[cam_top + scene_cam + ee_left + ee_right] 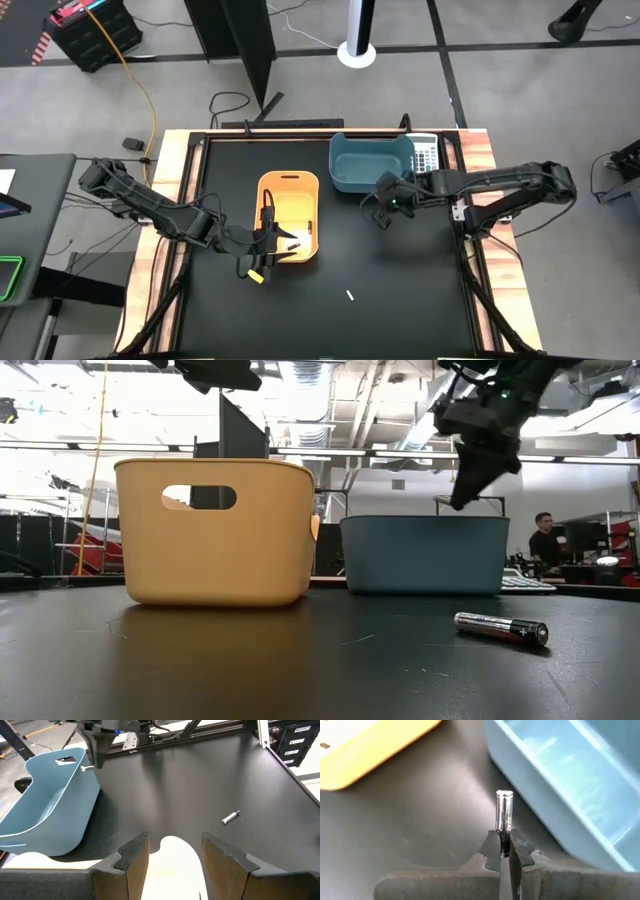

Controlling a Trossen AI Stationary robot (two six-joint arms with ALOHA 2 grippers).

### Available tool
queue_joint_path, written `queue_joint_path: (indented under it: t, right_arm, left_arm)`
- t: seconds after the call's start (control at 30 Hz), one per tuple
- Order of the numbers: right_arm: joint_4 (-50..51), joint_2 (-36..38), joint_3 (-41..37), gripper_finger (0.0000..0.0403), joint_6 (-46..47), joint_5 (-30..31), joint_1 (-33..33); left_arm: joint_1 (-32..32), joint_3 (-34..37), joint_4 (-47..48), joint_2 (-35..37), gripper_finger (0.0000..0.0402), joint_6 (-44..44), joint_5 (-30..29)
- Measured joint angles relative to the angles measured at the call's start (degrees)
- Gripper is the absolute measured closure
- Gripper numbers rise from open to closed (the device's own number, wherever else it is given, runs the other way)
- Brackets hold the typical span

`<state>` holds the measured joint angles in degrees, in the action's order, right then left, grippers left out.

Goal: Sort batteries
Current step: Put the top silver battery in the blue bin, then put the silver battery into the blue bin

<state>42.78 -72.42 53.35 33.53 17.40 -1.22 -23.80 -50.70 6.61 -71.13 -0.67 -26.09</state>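
My right gripper (505, 842) is shut on a pale silvery battery (504, 810). It hovers above the table just in front of the blue bin (370, 162), between that bin and the orange bin (290, 215). The right gripper (95, 762) also shows far off in the left wrist view, beside the blue bin (47, 810). My left gripper (172, 850) is open and hangs over the near end of the orange bin, touching nothing. Another battery (350, 296) lies on its side on the black table; the low view shows this battery (500, 627) with a dark and a silvery part. My right gripper pinches the silvery battery by one end (504, 834) between its two fingertips. The fingers lie along the battery, and most of its length sticks out past them to its free end (504, 795). The battery is lifted clear of the table.
A grey-white calculator (427, 155) lies beside the blue bin at the table's far right. The orange bin (215, 530) and the blue bin (425, 555) stand side by side. Bare black tabletop stretches around the lying battery (230, 817). A person (543, 540) sits in the room behind.
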Motion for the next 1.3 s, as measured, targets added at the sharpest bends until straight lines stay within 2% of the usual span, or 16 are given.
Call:
queue_joint_path:
  t: [0.27,0.63,1.03,1.13,1.3]
  right_arm:
    - [0.0,0.0,3.2,0.0388,-5.3,0.8,-4.6]
    - [-2.3,0.0,3.6,0.0383,-11.3,0.8,-13.4]
    - [-2.9,0.0,3.6,0.0291,-12.6,0.7,-17.3]
    - [-4.1,0.0,3.6,0.0266,-13.4,0.7,-17.3]
    - [-10.7,0.0,3.6,0.0243,-19.8,-1.1,-14.4]
  left_arm:
    - [0.0,0.0,0.0,0.0,0.0229,0.0,0.0]
    - [0.0,0.0,0.0,0.0,0.0229,0.0,0.0]
    - [0.0,0.0,0.0,0.0,0.0229,0.0,0.0]
    - [0.0,0.0,0.0,0.0,0.0229,0.0,0.0]
    - [0.0,0.0,0.0,0.0,0.0229,0.0,0.0]
